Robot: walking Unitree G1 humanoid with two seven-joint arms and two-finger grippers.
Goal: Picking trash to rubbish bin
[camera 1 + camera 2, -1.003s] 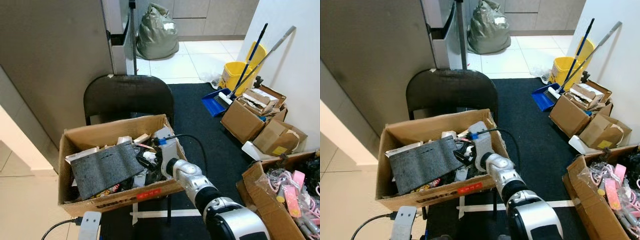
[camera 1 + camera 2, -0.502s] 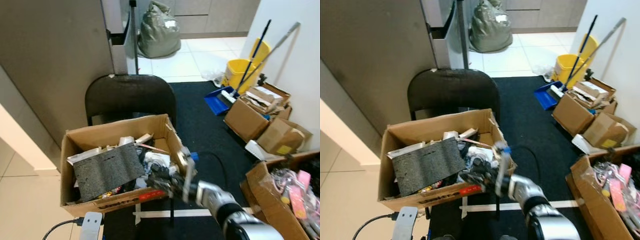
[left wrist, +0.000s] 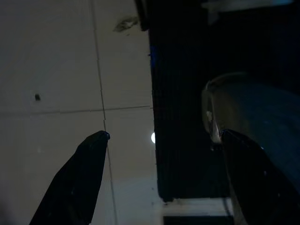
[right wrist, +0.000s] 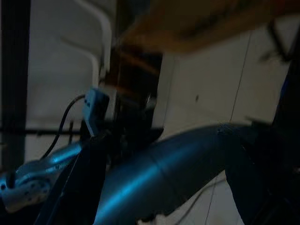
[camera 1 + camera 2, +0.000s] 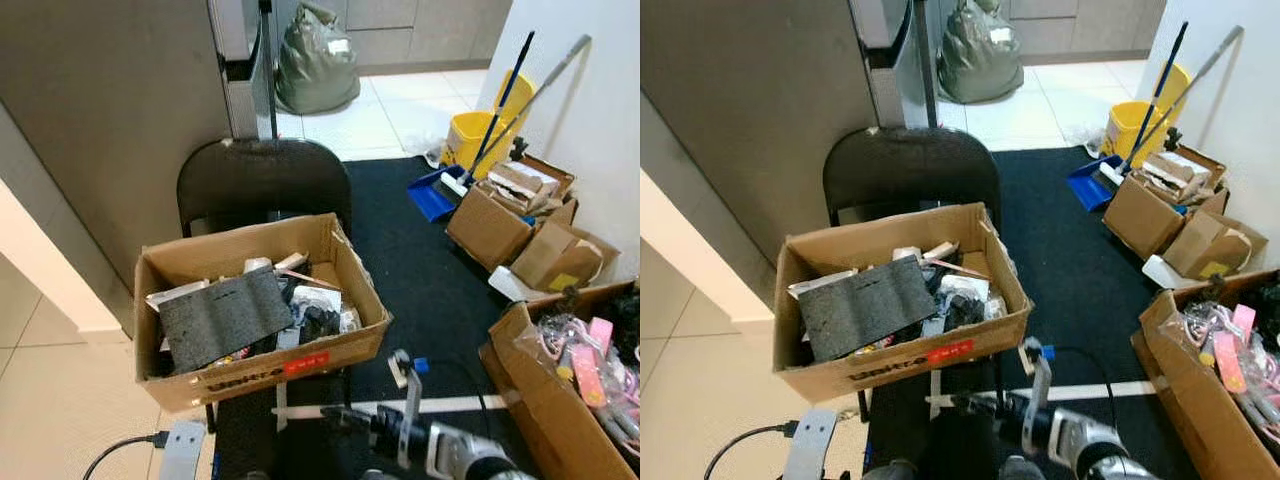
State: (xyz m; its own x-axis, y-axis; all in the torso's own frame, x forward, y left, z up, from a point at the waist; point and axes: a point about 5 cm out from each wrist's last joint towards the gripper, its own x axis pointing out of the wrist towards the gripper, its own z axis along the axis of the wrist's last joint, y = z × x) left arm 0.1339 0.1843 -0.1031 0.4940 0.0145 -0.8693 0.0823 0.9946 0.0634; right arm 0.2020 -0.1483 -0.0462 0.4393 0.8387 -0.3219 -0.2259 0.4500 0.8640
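A cardboard box (image 5: 262,369) full of trash stands on a black chair (image 5: 262,183). On its left side lies a dark grey rough sheet (image 5: 224,316), with crumpled paper and dark scraps (image 5: 318,318) beside it. My right gripper (image 5: 338,420) is low, below the box's front wall, its black fingers pointing left over the black mat. In the dim right wrist view the gripper (image 4: 164,136) is open and holds nothing. The left gripper (image 3: 165,135) hangs open over pale floor tiles and the mat's edge.
A grey-green sack (image 5: 316,60) sits on the far tiles. At the right are a yellow mop bucket (image 5: 478,140), a blue dustpan (image 5: 430,196), cardboard boxes (image 5: 500,228) and a box of pink items (image 5: 575,385). The pale piece with a cable is the camera mount on my left arm.
My right arm has come out of the box and dropped to below its front wall. The camera has shifted slightly.
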